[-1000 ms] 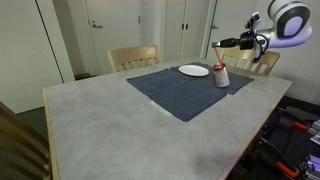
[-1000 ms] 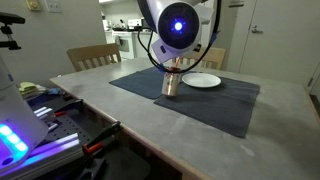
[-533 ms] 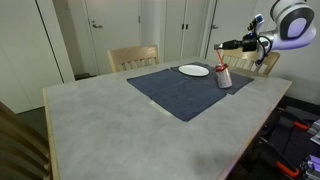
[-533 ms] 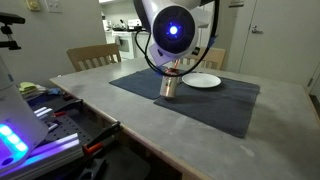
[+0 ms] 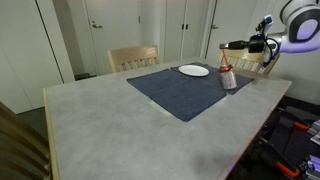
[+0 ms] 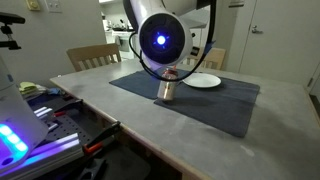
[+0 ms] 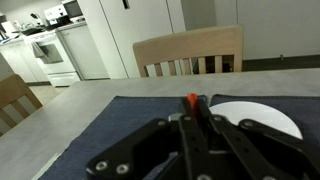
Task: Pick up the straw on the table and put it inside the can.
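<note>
My gripper (image 5: 227, 47) hovers just above the red and silver can (image 5: 229, 79), which stands on the dark blue placemat (image 5: 180, 92) next to the white plate (image 5: 194, 70). In the wrist view the fingers (image 7: 193, 112) are shut on the thin red straw (image 7: 192, 100), and only its red tip shows between them. In an exterior view the straw runs down from the gripper toward the can top, but I cannot tell whether its end is inside. The can (image 6: 167, 91) also shows below the arm's blue-lit wrist. The grey speckled table (image 5: 110, 120) carries everything.
The white plate (image 6: 203, 80) lies close behind the can and shows in the wrist view (image 7: 256, 122). Wooden chairs stand at the table's far edge (image 5: 133, 57) (image 7: 190, 52). The placemat (image 7: 110, 130) fills the wrist view's lower part. Equipment sits beside the table (image 6: 40, 110).
My gripper has shifted sideways with the straw, rightwards in one exterior view. The can has shifted or tipped slightly the same way under it.
</note>
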`<state>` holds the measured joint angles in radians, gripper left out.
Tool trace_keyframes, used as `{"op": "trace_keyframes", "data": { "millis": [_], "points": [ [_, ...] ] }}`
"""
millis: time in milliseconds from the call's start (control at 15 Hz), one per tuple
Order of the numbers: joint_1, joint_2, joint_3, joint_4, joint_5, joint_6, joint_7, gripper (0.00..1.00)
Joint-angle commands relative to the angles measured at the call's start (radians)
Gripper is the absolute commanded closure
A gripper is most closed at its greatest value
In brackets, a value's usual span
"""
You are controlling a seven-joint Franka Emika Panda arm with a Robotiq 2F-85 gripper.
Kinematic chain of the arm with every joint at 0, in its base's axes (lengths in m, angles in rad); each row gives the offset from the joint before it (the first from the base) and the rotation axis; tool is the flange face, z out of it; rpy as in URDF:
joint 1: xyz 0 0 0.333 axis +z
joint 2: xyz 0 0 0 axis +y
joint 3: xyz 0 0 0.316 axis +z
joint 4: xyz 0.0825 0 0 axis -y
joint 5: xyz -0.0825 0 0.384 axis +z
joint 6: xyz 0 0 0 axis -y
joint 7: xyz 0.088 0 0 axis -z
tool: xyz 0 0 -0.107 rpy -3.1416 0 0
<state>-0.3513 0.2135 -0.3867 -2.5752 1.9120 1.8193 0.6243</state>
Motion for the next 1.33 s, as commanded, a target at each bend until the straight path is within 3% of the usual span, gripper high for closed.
{"op": "trace_keyframes", "data": {
  "millis": [0, 400, 1067, 1133, 1267],
  "points": [
    [-0.047, -0.019, -0.016, -0.065, 0.016, -0.122, -0.099, 0.98],
    [-0.087, 0.011, -0.044, -0.108, 0.038, -0.292, -0.177, 0.98],
    [-0.089, 0.062, -0.044, -0.096, 0.067, -0.326, -0.172, 0.98],
    [-0.089, 0.064, -0.045, -0.099, 0.065, -0.325, -0.173, 0.87],
    [-0.09, 0.067, -0.047, -0.102, 0.062, -0.32, -0.173, 0.79]
  ]
}}
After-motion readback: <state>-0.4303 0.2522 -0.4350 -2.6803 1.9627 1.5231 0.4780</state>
